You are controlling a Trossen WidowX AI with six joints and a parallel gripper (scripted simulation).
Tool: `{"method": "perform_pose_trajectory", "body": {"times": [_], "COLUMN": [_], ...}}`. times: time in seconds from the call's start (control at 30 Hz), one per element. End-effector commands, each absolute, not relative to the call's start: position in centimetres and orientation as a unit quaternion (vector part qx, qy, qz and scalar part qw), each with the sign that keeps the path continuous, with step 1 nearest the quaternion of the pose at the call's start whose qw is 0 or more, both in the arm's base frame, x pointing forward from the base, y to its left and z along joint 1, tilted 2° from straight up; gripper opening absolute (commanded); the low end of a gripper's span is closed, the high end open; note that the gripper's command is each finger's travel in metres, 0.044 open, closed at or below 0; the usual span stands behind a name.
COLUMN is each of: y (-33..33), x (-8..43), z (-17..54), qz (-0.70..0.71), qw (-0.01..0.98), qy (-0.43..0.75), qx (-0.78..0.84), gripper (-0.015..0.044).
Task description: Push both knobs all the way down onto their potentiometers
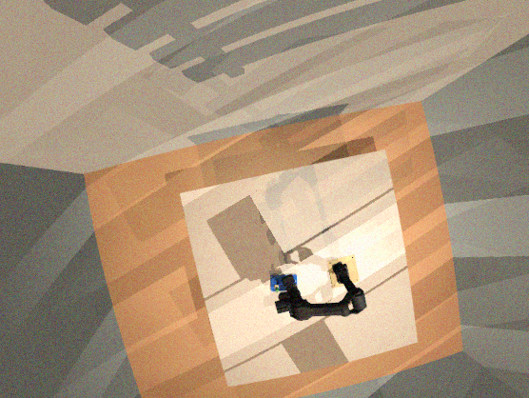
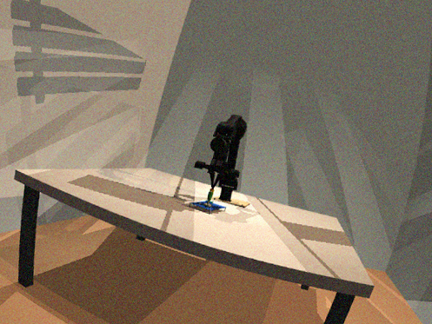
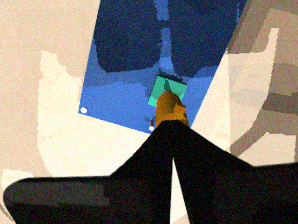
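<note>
Circuit board: the blue one (image 1: 274,282) (image 2: 201,206) (image 3: 115,95), my landmark here, up on short legs on the table (image 1: 376,319) (image 2: 250,240).
Gripper: shut with nothing in it, pointing down over the board (image 1: 288,282) (image 2: 212,189) (image 3: 172,121).
Orange knob: above the board near one edge, right by the fingertips (image 2: 211,190). Can't tell if they're actually touching, tbh.
Green potentiometer: on the board, just beside that same edge in the wrist cam (image 3: 167,89).
Other knob: can't pick it out, sorry folks.
Arm: black (image 1: 323,309) (image 2: 233,151), on a tan base plate (image 1: 351,263) (image 2: 242,203) apart from the board.
</note>
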State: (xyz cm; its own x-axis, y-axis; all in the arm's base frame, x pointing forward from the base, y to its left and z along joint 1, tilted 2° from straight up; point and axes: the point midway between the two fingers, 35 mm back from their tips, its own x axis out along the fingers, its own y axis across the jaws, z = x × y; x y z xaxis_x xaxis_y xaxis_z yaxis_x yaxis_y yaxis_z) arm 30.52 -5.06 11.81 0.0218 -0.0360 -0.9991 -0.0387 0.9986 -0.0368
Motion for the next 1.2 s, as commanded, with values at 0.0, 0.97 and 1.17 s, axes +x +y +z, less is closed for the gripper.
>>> {"method": "perform_pose_trajectory", "body": {"times": [0.0, 0.97, 1.17], "y": [-5.18, -5.19, -5.21], "x": [30.51, 30.51, 30.52], "z": [11.79, 11.41, 11.1], "qz": [-0.001, -0.001, -0.001], "qw": [0.714, 0.714, 0.714], "qy": [0.7, 0.7, 0.7], "qx": [-0.029, -0.029, -0.029], "gripper": [0.0, 0.0, 0.0]}}
